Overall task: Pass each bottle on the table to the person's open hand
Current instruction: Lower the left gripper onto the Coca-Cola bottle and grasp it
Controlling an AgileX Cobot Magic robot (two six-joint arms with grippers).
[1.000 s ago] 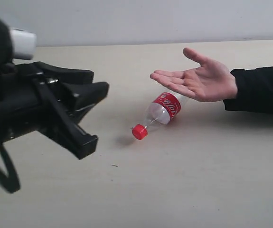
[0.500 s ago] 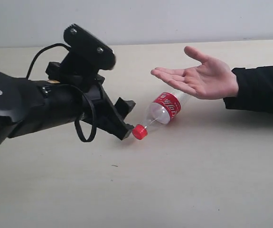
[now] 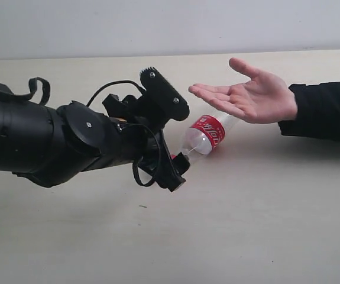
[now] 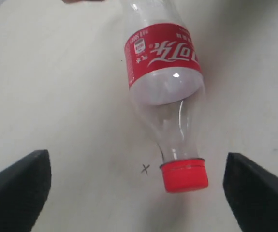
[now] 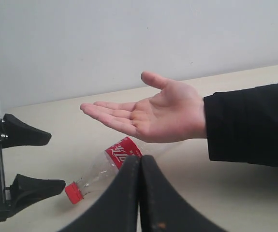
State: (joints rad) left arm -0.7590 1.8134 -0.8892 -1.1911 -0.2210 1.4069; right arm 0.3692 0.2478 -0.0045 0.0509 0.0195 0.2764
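The left claw (image 4: 138, 191) gapes wide astride the red-labelled bottle (image 3: 205, 135), lying ungrasped on the tabletop (image 3: 246, 225); the open hand (image 3: 252, 97) is empty.

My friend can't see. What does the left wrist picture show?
A clear bottle with a red label and red cap lies on the pale table. The left gripper has black fingers wide apart, either side of the cap.
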